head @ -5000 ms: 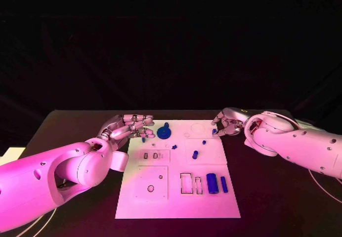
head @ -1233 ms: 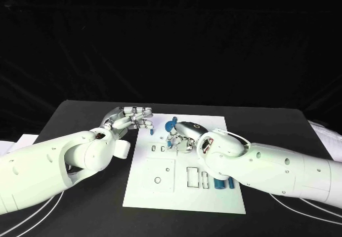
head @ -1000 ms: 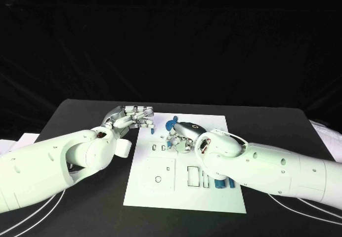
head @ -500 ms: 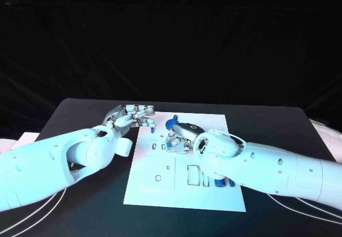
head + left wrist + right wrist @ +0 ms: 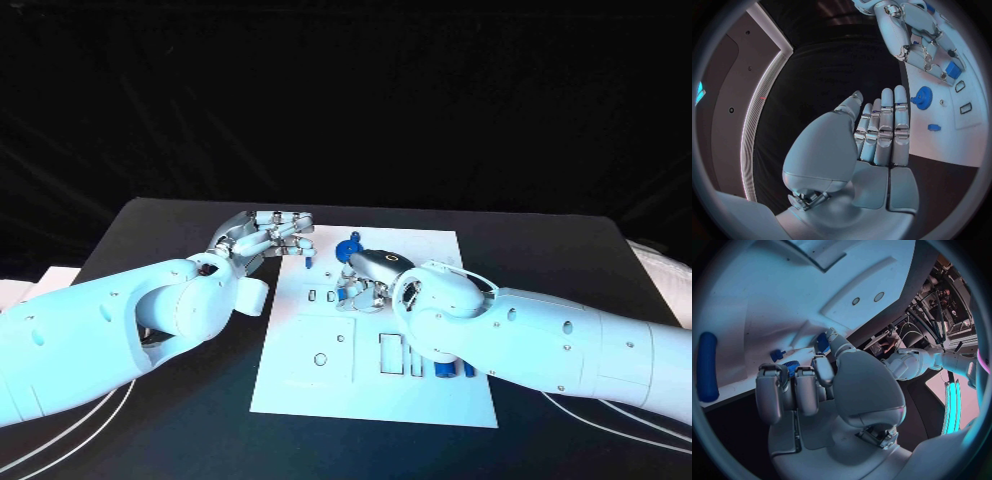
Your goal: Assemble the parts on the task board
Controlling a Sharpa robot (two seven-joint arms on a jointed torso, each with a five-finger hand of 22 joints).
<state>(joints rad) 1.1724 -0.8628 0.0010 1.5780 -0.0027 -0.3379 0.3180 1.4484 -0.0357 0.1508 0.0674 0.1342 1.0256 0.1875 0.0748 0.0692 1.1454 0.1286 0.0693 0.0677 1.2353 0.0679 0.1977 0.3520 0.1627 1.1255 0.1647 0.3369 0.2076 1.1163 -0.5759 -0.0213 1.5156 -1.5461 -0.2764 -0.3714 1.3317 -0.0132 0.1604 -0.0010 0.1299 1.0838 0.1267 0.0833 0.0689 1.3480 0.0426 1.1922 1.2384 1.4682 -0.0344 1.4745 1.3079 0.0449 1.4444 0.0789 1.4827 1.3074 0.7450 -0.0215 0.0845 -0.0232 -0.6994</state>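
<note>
A: Right hand (image 5: 372, 272) is over the middle of the task board (image 5: 433, 400), fingers curled above it. There's a small blue part (image 5: 343, 294) right at its fingertips, by the little slots.

B: Is it actually pinched?

A: Can't tell from the head view. The right wrist view shows the fingers bent in close together with a blue part (image 5: 822, 341) at the thumb tip, but whether they clamp it is not clear.

B: And the left hand?

A: Left hand (image 5: 270, 240) sits at the board's far left corner, off the white edge. In the left wrist view its fingers (image 5: 882, 131) lie straight and side by side, nothing in them.

B: Where's the blue gear?

A: The gear-shaped part (image 5: 346, 250) lies on the far part of the board, between the two hands, just beyond the right hand. The left wrist view has it (image 5: 922, 97) beyond the left fingertips, not touching.

B: Anything in the recesses?

A: Nearer the robot, a blue cylinder (image 5: 446, 369) and a thinner blue rod (image 5: 467, 369) lie beside the outlined rectangular slots (image 5: 389, 355), partly hidden by the right arm
</note>
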